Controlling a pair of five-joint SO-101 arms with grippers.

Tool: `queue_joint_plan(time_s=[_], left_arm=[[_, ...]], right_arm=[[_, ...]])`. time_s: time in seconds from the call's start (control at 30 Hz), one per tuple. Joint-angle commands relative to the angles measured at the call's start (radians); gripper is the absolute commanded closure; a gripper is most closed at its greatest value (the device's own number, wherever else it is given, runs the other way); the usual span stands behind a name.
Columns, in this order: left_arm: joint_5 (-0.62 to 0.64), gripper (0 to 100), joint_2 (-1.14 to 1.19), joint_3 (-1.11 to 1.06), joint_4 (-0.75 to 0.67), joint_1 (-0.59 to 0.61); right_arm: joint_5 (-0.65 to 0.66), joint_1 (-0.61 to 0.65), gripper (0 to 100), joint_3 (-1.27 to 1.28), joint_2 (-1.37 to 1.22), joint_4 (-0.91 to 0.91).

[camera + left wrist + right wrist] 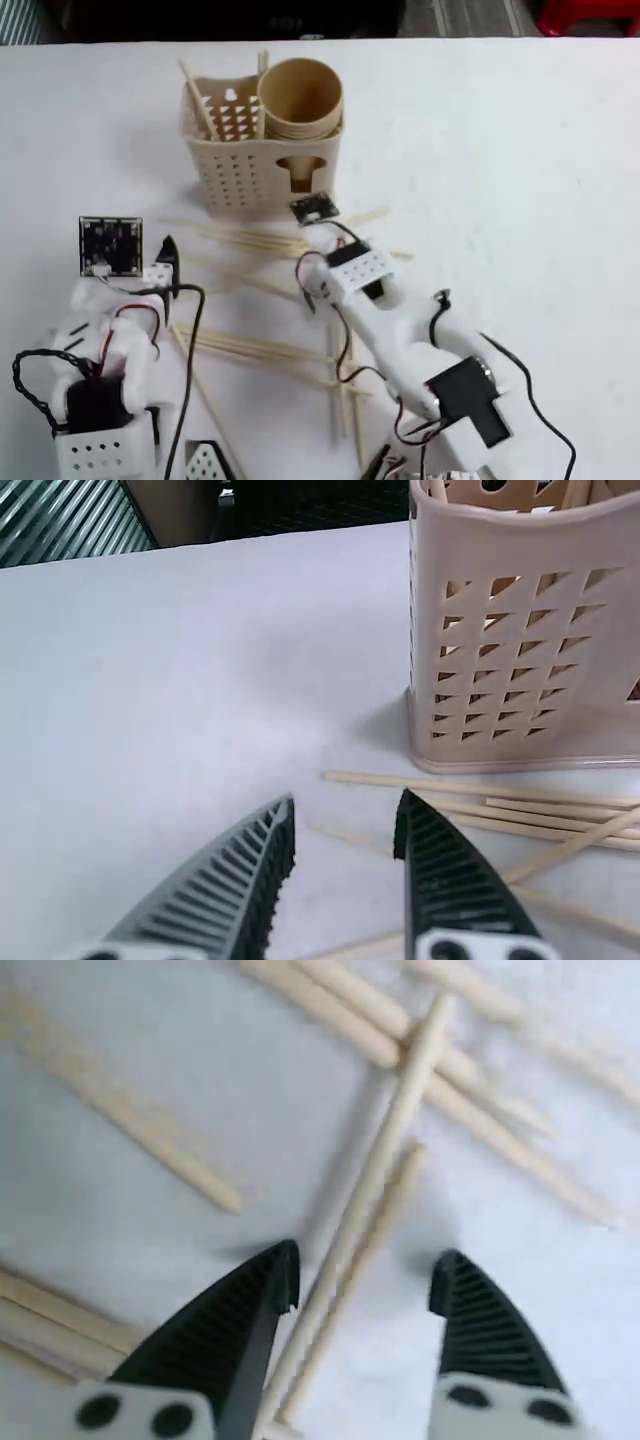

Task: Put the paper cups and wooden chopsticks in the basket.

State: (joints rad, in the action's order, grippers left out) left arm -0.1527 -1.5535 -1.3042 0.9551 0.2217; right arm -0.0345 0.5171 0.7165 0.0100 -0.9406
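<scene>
A cream perforated basket (245, 165) stands at the back middle of the white table, with stacked paper cups (300, 98) and a few chopsticks (198, 100) inside. Several wooden chopsticks (250, 240) lie loose in front of it, and more (265, 350) nearer the front. My right arm (360, 275) leans over them. My right gripper (365, 1265) is open just above the table, with two chopsticks (375, 1195) lying between its jaws. My left gripper (345, 815) (167, 262) is open and holds nothing, short of the basket (520, 640) and the chopsticks (480, 795) at its foot.
Black cables (190, 340) trail from both arms over the front of the table. White perforated arm bases (100, 450) stand at the front edge. The table's far edge (450, 40) runs behind the basket. Bare table (520, 180) spreads to the right.
</scene>
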Motion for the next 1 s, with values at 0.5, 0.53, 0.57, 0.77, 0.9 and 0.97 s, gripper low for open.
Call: queue_joint_plan(time_s=[0.5,0.53,0.57,0.77,0.9,0.97], left_arm=[[0.002,83,-0.018,-0.012,-0.021,0.005],[0.002,83,-0.018,-0.012,-0.021,0.005],[0.002,83,-0.018,-0.012,-0.021,0.005],[0.002,83,-0.018,-0.014,-0.020,0.005],[0.002,83,-0.018,-0.031,-0.026,0.005],[0.002,83,-0.018,-0.034,-0.026,0.005]], right_arm=[[0.127,-0.131,98.0,-0.043,0.007,-0.007],[0.127,-0.131,98.0,-0.049,0.019,-0.025],[0.127,-0.131,98.0,-0.054,0.039,-0.042],[0.178,-0.186,98.1,-0.055,0.214,-0.088],[0.189,-0.232,98.1,-0.055,0.297,-0.090],[0.189,-0.239,98.1,-0.058,0.332,-0.090]])
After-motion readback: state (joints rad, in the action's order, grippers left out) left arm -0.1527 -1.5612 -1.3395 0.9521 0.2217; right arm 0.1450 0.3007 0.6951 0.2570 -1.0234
